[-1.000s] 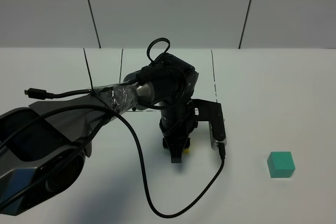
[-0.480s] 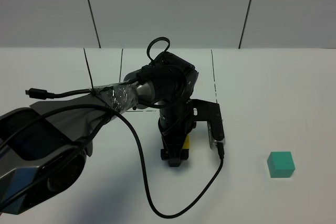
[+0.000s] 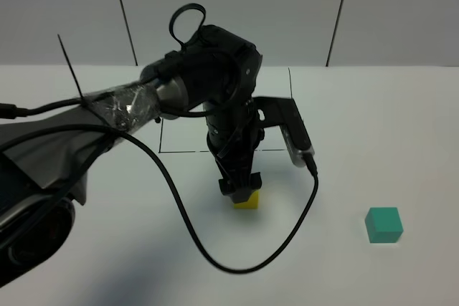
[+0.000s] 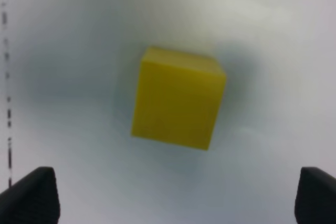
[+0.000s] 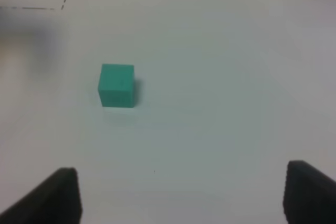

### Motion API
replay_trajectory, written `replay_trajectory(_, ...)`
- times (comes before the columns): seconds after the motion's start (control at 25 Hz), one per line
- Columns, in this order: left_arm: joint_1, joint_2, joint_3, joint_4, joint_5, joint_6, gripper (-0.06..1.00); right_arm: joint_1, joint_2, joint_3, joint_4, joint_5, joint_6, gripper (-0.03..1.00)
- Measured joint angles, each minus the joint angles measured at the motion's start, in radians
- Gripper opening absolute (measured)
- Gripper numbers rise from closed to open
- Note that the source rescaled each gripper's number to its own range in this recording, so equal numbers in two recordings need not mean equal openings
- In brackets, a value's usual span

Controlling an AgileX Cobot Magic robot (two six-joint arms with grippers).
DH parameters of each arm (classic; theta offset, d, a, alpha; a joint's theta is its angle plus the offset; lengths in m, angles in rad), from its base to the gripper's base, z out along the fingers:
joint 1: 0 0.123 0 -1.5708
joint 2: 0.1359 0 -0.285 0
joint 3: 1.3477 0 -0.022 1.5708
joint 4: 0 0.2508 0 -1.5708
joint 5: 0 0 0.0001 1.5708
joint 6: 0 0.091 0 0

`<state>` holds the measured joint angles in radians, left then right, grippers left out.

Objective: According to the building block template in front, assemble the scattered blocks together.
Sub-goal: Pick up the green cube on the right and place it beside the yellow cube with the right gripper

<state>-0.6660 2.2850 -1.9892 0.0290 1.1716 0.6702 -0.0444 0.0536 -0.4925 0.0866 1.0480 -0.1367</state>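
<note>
The left gripper (image 3: 240, 190) hangs wide open just above the small matte yellow cube (image 4: 178, 98) on the white worktop (image 3: 373, 141). The small teal-green cube (image 3: 384, 224) sits well apart on the right; the right gripper (image 5: 181, 198) is spread, empty.

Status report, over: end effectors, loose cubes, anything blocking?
Left end effector open over small yellow matte cube. Right end effector open, empty. Small teal-green matte cube apart. Black cable loops between cubes.

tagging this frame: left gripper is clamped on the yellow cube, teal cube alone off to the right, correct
No: the left gripper is open, clear of the yellow cube, as the left wrist view shows. The teal cube does sit alone to the right.
</note>
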Motion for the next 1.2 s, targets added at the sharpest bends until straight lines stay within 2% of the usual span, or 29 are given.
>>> replay_trajectory(0.08, 0.021, -0.032, 0.0, -0.004, -0.011, -0.102, 0.98, 0.0, 0.0, 0.0, 0.0, 0.0, 0.0, 0.59)
replay_trajectory(0.2, 0.097, -0.064, 0.0, -0.009, 0.006, -0.239, 0.97, 0.0, 0.0, 0.0, 0.0, 0.0, 0.0, 0.59)
replay_trajectory(0.44, 0.36, -0.101, 0.025, -0.017, 0.017, -0.477, 0.93, 0.0, 0.0, 0.0, 0.0, 0.0, 0.0, 0.59)
replay_trajectory(0.56, 0.513, -0.149, 0.086, -0.048, 0.017, -0.575, 0.91, 0.0, 0.0, 0.0, 0.0, 0.0, 0.0, 0.59)
replay_trajectory(0.76, 0.711, -0.311, 0.286, -0.1, 0.017, -0.594, 0.86, 0.0, 0.0, 0.0, 0.0, 0.0, 0.0, 0.59)
replay_trajectory(0.88, 0.789, -0.439, 0.43, -0.131, 0.016, -0.595, 0.83, 0.0, 0.0, 0.0, 0.0, 0.0, 0.0, 0.59)
replay_trajectory(0.96, 0.818, -0.539, 0.532, -0.144, -0.013, -0.594, 0.83, 0.0, 0.0, 0.0, 0.0, 0.0, 0.0, 0.59)
replay_trajectory(1.2, 0.823, -0.917, 0.829, -0.157, -0.174, -0.59, 0.81, 0.0, 0.0, 0.0, 0.0, 0.0, 0.0, 0.59)
